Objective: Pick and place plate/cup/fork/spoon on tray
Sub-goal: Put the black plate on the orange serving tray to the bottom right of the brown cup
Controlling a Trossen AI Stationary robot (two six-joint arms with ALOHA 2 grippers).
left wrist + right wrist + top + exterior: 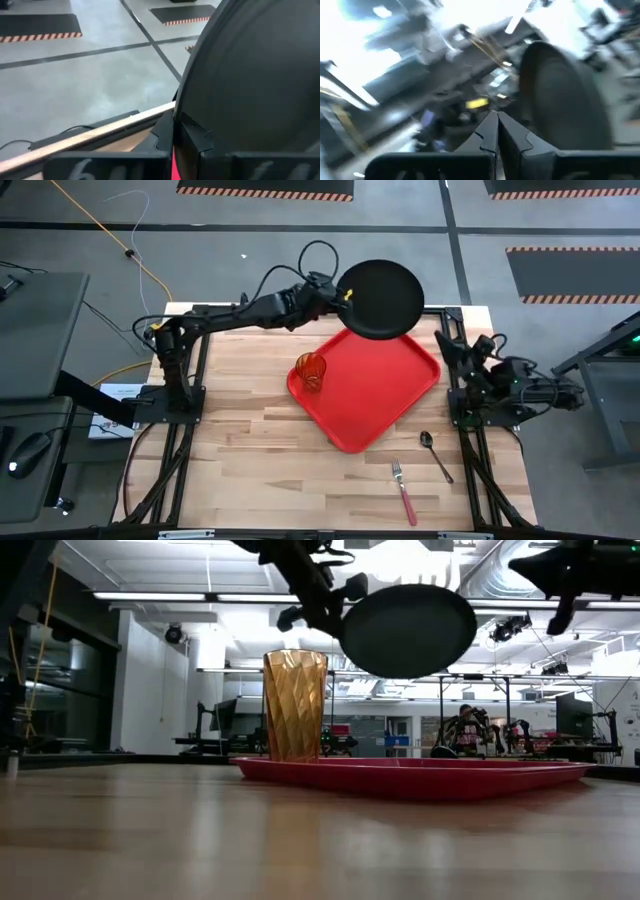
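My left gripper (341,294) is shut on the round dark plate (381,300), held in the air over the far corner of the red tray (372,395). In the low view the plate (408,630) hangs well above the tray (410,776). The amber cup (311,370) stands upright on the tray's left part. The spoon (436,455) and the red-handled fork (403,491) lie on the table near the front right. My right gripper (497,120) is shut and empty at the table's right edge (450,345). My left gripper pinches the plate's rim (178,116) between its two fingers (162,136), on the plate's left edge. The fingers come slanting downward from the table's left. The plate is lifted clear of tray and table, tilted a little, its face roughly level.
The bare wooden table (240,450) stretches left and in front of the tray. Black arm frames stand at the table's left (170,395) and right (470,415) sides. A person (462,730) sits far off in the room behind.
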